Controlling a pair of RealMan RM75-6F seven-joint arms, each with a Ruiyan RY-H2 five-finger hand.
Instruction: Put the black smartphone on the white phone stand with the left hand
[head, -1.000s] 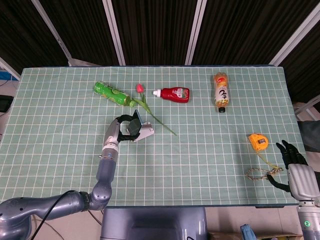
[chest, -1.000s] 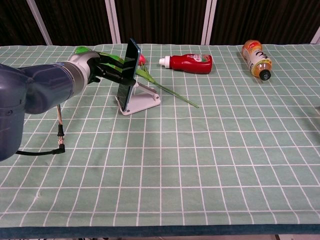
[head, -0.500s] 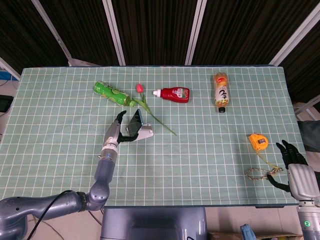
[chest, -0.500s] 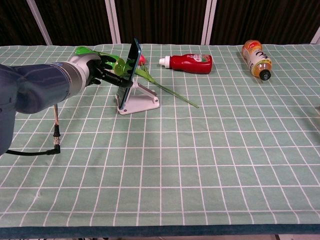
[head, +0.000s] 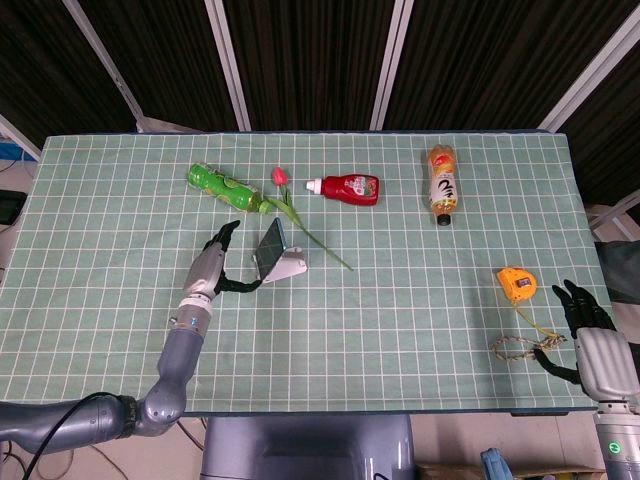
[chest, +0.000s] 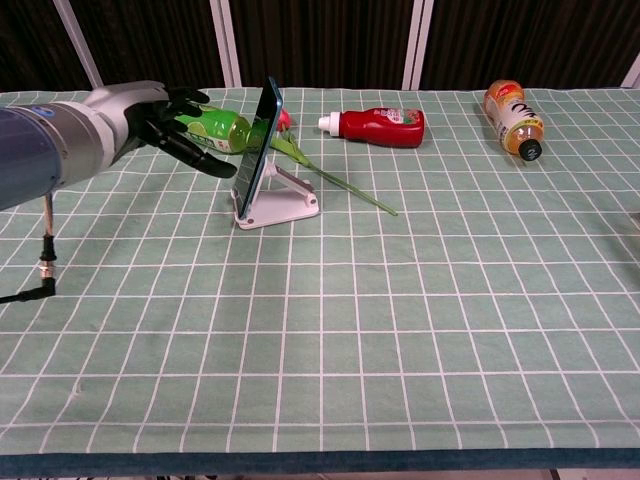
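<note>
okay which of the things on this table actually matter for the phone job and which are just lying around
Job: black smartphone, propped on the white phone stand; left hand.

Lying about: green bottle, tulip, ketchup bottle, orange drink bottle, tape measure, cord.

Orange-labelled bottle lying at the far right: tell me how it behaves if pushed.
The orange-labelled plastic bottle lies on its side, so it would probably roll sideways. It looks rigid. Its fill level, hence its weight, cannot be told.

Both arms are glossy silver-grey with rounded segments; the left hand (head: 207, 271) and right hand (head: 590, 335) have silver backs and black fingers. A black cable (head: 85, 428) trails from the left arm.
</note>
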